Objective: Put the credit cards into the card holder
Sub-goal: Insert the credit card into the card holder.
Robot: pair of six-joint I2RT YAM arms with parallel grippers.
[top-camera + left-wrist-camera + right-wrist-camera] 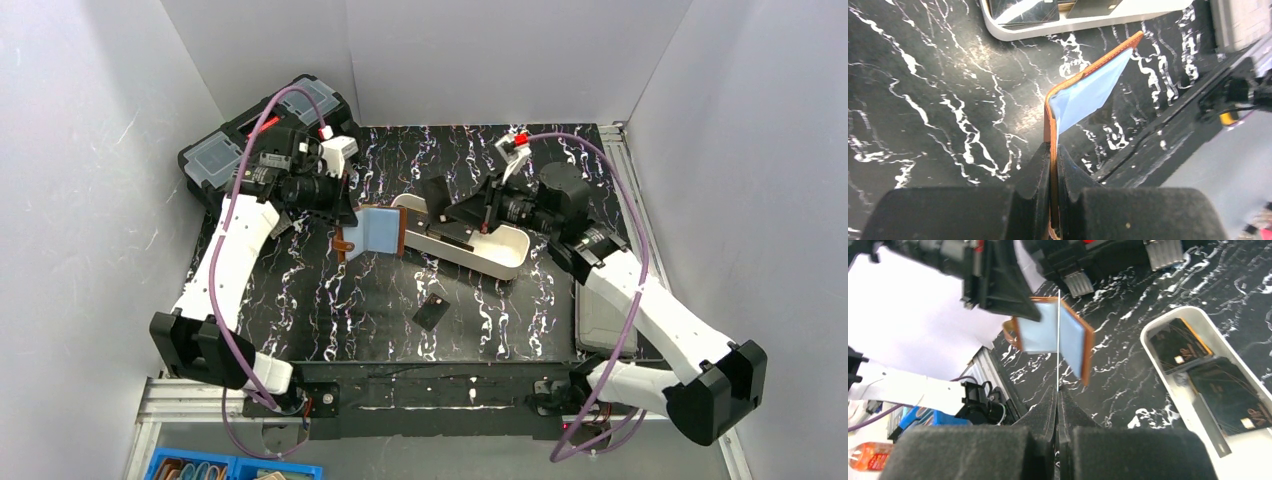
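Card holder is hanging open in left tool's pinch; right tool is clamping one card; other cards are waiting in tray.

The wallet disappears at 6 o'clock between the left fingers. The tray runs off the view at 12 o'clock. The card in the right fingers shows only edge-on, face unseen. The left arm covers part of the toolbox.

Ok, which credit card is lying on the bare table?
The lone dark card in front of the white tray; the others lie inside it or sit in the right pincer.
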